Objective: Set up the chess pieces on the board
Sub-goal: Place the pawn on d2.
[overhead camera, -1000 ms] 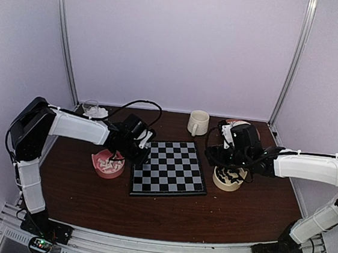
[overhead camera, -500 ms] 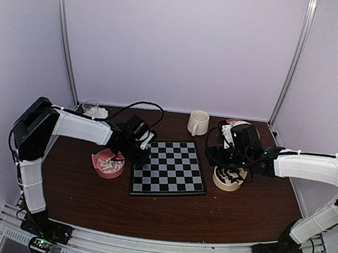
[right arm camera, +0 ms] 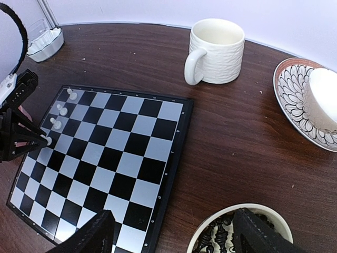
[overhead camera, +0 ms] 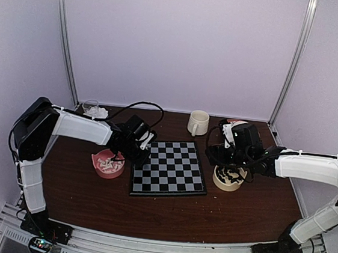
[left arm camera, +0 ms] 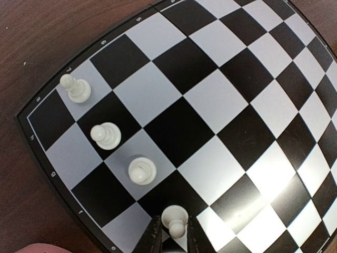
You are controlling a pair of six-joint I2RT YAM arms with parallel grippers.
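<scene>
The board lies mid-table. Three white pawns stand in a row along the board's left edge, and a fourth white pawn stands upright on its square in line with them. My left gripper straddles that fourth pawn, open by a sliver, with thin gaps beside the pawn's head. My right gripper is open wide and empty, hovering over the cream bowl of black chess pieces. More white pieces lie in the pink bowl.
A cream mug stands behind the board, and a patterned plate sits right of it. A clear container is at the back left. The left arm reaches over the pink bowl.
The left jaws have parted a little from the pawn they were shut on, leaving it standing on the board. The right arm has not moved.
</scene>
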